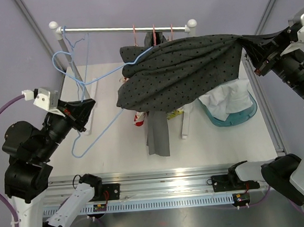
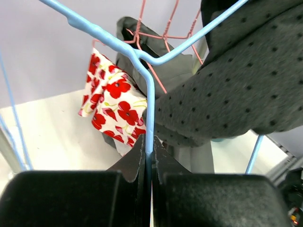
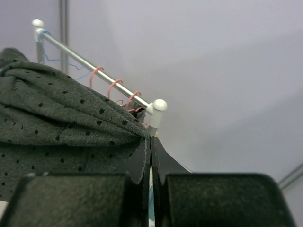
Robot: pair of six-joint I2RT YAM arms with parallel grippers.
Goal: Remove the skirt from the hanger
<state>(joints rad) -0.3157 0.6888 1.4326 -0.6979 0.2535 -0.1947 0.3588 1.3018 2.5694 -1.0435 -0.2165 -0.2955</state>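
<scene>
At the near left, your left hand (image 1: pixel 84 110) is clamped shut on the light blue wire hanger (image 2: pixel 150 113), the wire pinched flat between its fingers. From there the hanger runs up and right, and one arm of it goes inside the skirt (image 1: pixel 185 69).

The skirt is dark grey with small black dots. It hangs in the air over the middle of the worktop (image 1: pixel 118 153), just in front of the metal rail (image 1: pixel 108 28), and is pulled into long folds that narrow to a point at the far right. Your right hand (image 1: pixel 254 59) is closed on that point.

Only the top view shows the whole span of the skirt between your two hands. It also shows a plain grey garment (image 1: pixel 157 136) hanging below the skirt, and a teal basin (image 1: pixel 242 119) holding white cloth (image 1: pixel 227 99) on the right.

The left wrist view gives a clear look at a red poppy-print cloth (image 2: pixel 116 101) behind the hanger, which is only a sliver from above. The right wrist view shows the folds gathering at the fingertips and the pink hanger hooks (image 3: pixel 113 87) on the rail behind them.
</scene>
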